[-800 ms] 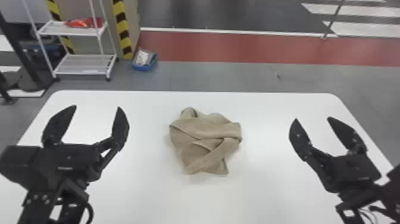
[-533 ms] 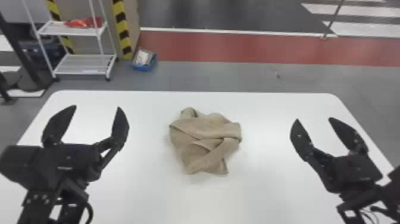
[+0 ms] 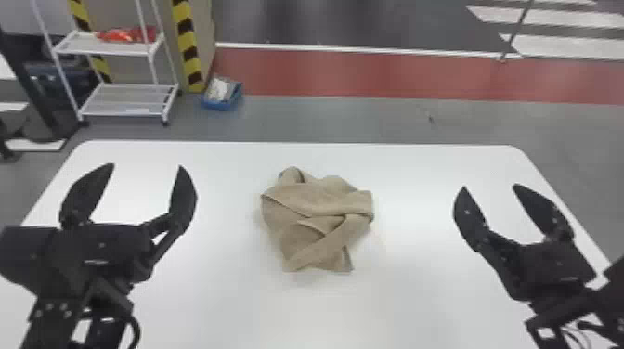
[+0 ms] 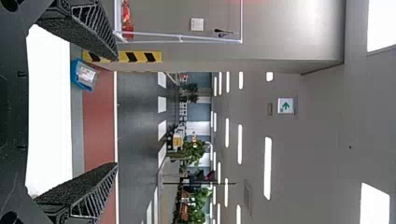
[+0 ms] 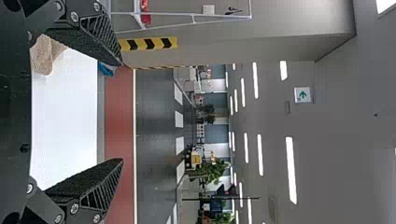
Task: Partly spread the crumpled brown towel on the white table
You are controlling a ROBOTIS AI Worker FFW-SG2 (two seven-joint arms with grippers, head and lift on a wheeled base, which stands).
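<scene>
None of the spreading appears done, all is left: in the head view, the towel (image 3: pixel 320 218) is seen crumpled mid-table (image 3: pixel 408 297), flanked by the left gripper (image 3: pixel 146 166) and right gripper (image 3: pixel 489 187), both opened wide and touching nothing. In the left wrist view, nothing is grasped by the released fingers (image 4: pixel 81 184); in the right wrist view, nothing is held either.

We see matt, faintly fuzzy cloth in the towel (image 3: pixel 320 199); a smooth tabletop (image 3: pixel 418 301) with a soft sheen; rough, grainy, matt inner faces on the black fingers (image 5: pixel 86 179), near shiny metal screws (image 5: pixel 74 17); and, by its look, plastic in the bin (image 3: pixel 220 105).
</scene>
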